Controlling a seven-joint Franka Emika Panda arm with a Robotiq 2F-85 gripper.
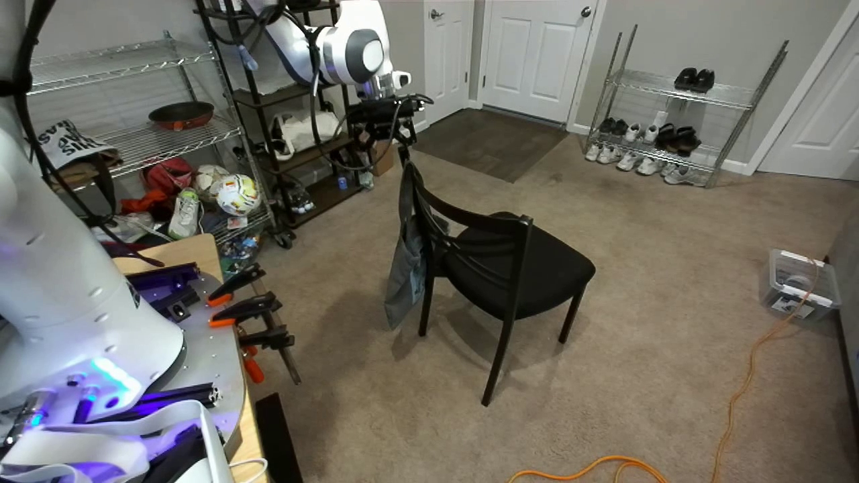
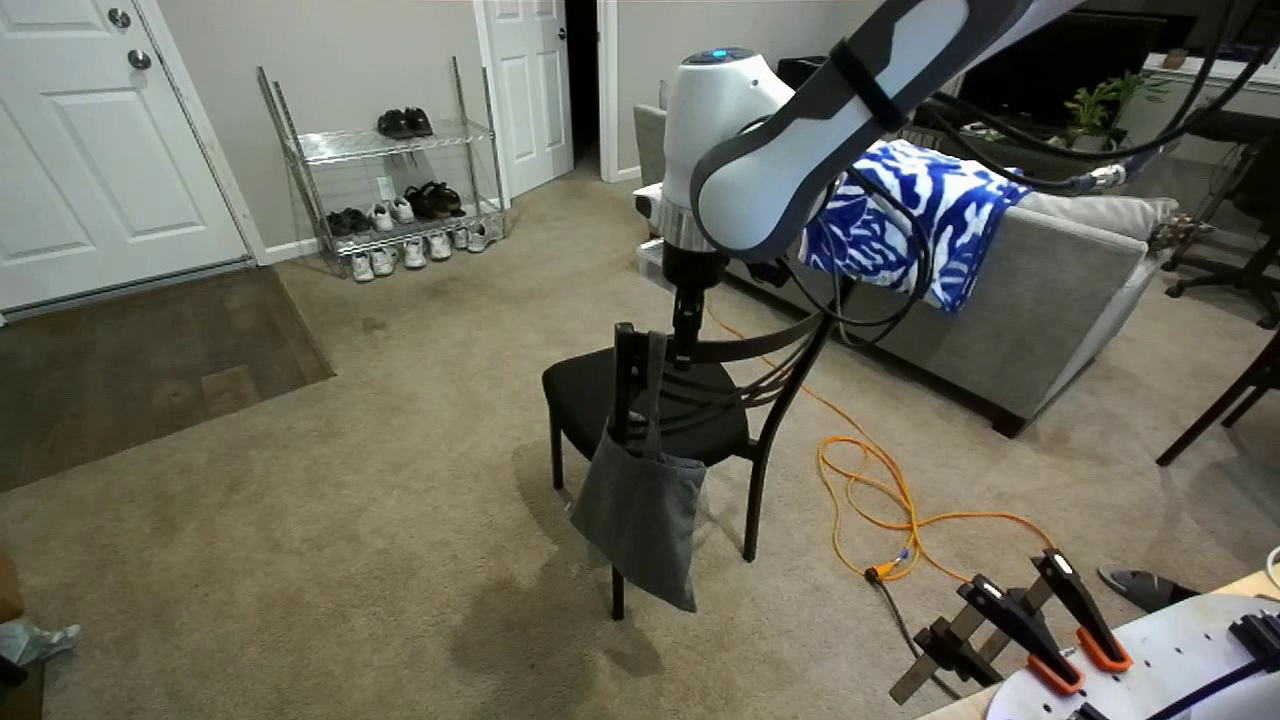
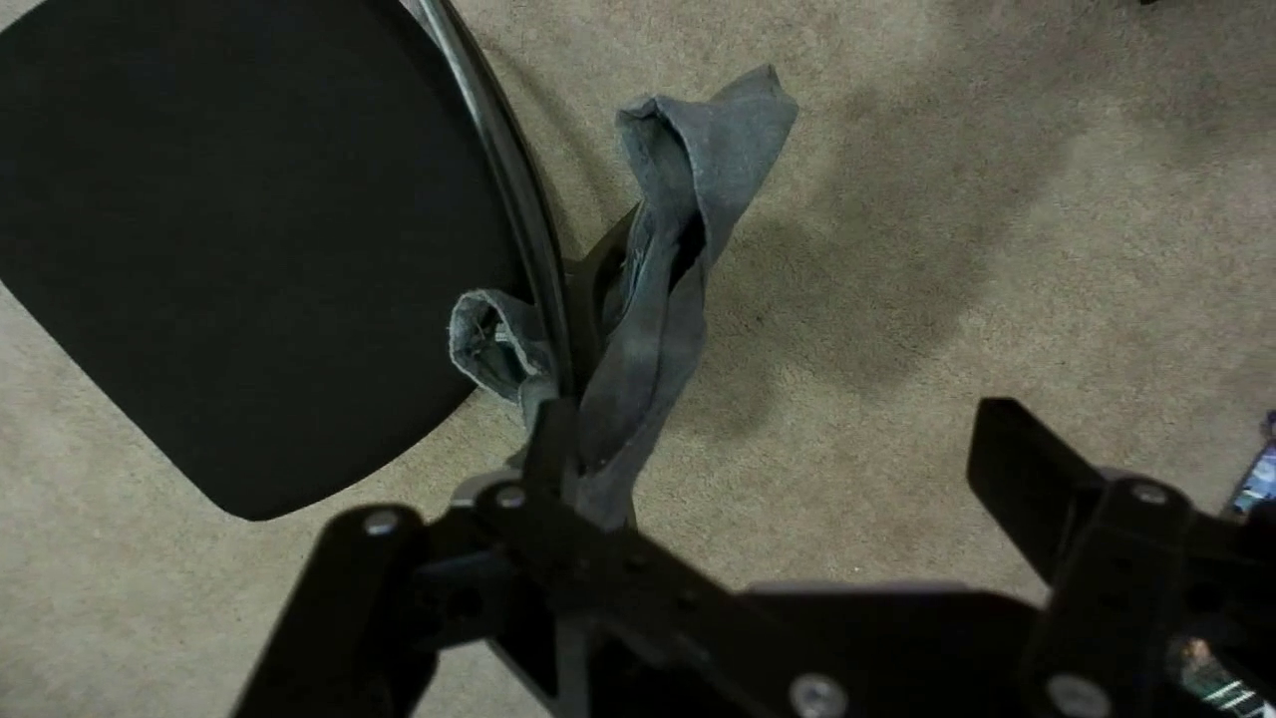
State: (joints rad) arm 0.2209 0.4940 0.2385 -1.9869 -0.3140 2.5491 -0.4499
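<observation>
Beige carpet (image 2: pixel 400 540) lies beneath me. My gripper (image 3: pixel 783 429) is spread wide, holding nothing; beside and below it a grey cloth tote bag (image 2: pixel 645 515) hangs from the back of a black, padded-seat chair (image 1: pixel 537 268). The bag looks light, soft and limp, best pinched at its narrow grey fabric strap (image 2: pixel 655 390). The curved black top rail (image 3: pixel 513 189), close beside the gripper, could block it.

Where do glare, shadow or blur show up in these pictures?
In an exterior view, bluish-violet glare on the robot's base; in both exterior views, soft shadows on the carpet by the gray bag; in the wrist view, the tool dark and slightly soft-edged.
</observation>
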